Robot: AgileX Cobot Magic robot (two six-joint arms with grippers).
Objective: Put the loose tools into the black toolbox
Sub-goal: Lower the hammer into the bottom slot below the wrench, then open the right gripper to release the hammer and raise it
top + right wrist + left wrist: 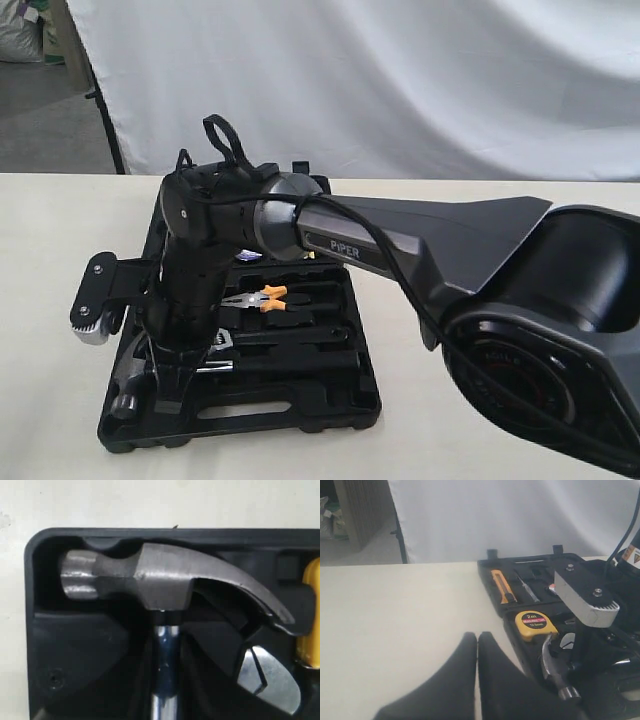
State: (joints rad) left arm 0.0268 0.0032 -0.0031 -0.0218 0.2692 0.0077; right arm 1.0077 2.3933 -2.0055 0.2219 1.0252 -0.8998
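Observation:
The black toolbox lies open on the table. The steel claw hammer rests with its head in a corner recess of the box. My right gripper is shut on the hammer's shaft just behind the head, and in the exterior view it reaches down beside the hammer head. A yellow tape measure sits in the box next to the hammer's claw. A silver wrench jaw shows beside the arm. My left gripper hangs shut and empty over bare table beside the box.
A yellow tape measure and a yellow utility knife sit in the box, along with orange-handled pliers. The right arm spans the box from the right. A white backdrop hangs behind the table.

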